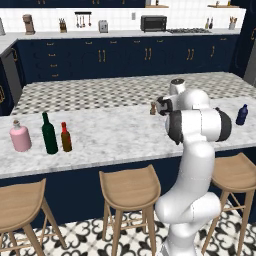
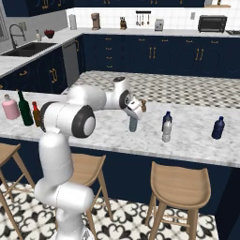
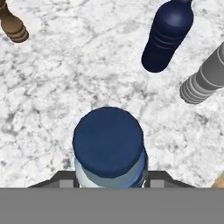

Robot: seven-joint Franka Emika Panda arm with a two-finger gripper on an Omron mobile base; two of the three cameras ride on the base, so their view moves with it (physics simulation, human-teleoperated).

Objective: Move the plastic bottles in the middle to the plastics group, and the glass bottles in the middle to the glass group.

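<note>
My gripper (image 2: 133,114) is shut on the pale teal-blue plastic bottle (image 2: 133,125) over the middle of the marble counter. In the hand view its dark blue cap (image 3: 108,141) sits between my finger tips. I cannot tell whether its base touches the counter. The clear greyish plastic bottle (image 2: 167,133) (image 3: 204,78) stands upright to the right. The plastics group's dark navy bottle (image 2: 217,128) (image 1: 242,114) is at the far right. At the far left, the amber glass bottle (image 1: 65,137) (image 2: 36,114) stands beside the tall green bottle (image 1: 49,133) and the pink bottle (image 1: 20,136).
Another dark blue bottle (image 2: 167,118) (image 3: 168,37) stands just behind the greyish one. A brown wooden shaker (image 2: 143,105) (image 3: 13,26) stands behind my gripper. Wooden stools (image 2: 180,185) line the counter's near edge (image 2: 187,159). My arm hides the counter's middle in the left base view.
</note>
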